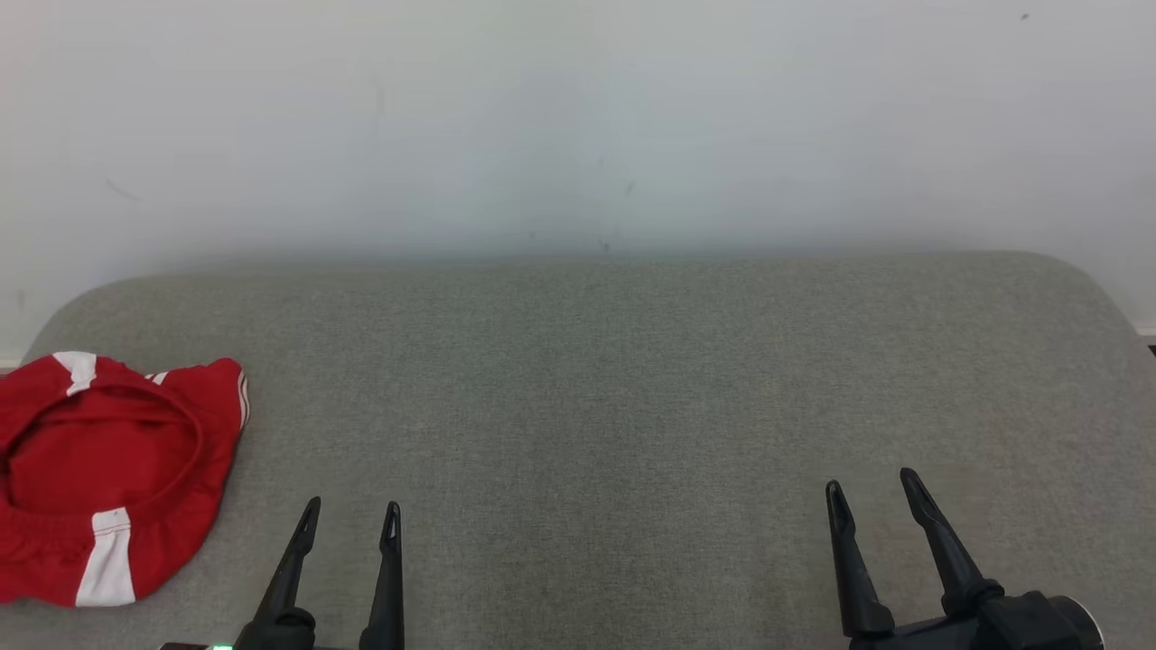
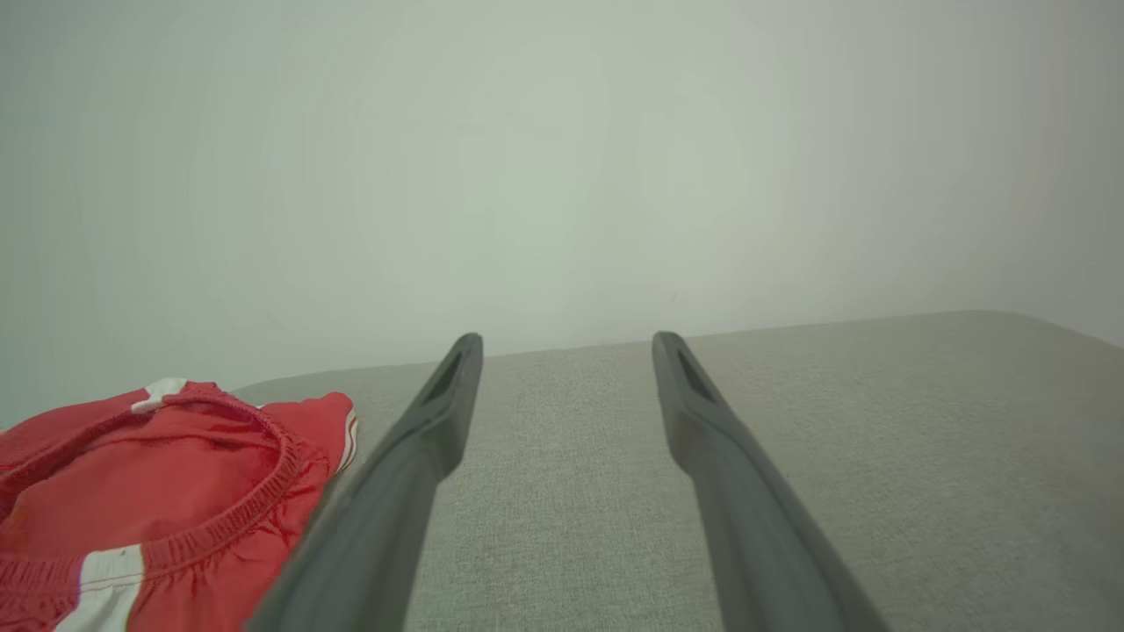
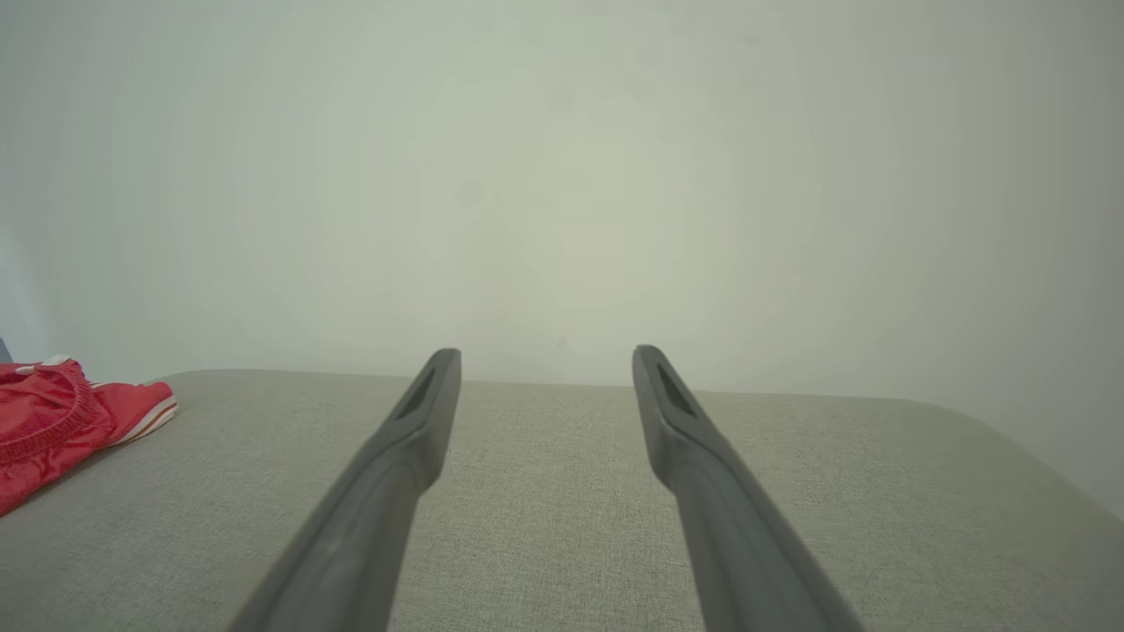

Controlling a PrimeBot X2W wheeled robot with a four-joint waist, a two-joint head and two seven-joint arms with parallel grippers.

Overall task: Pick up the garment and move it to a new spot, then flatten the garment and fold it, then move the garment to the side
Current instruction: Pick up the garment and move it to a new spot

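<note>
One red garment (image 1: 108, 478) with white stripes, two grippers, one grey upholstered surface (image 1: 587, 379). The garment lies crumpled at the left edge of the surface, its elastic waistband uppermost. Left gripper (image 1: 352, 510): fingers spread wide and empty, at the near edge left of middle, near the garment but apart from it. Right gripper (image 1: 871, 483): fingers likewise spread and empty, at the near edge toward the right corner, well apart from the garment. Bare fabric separates the grippers. A white wall (image 1: 578, 117) rises behind the far edge.
</note>
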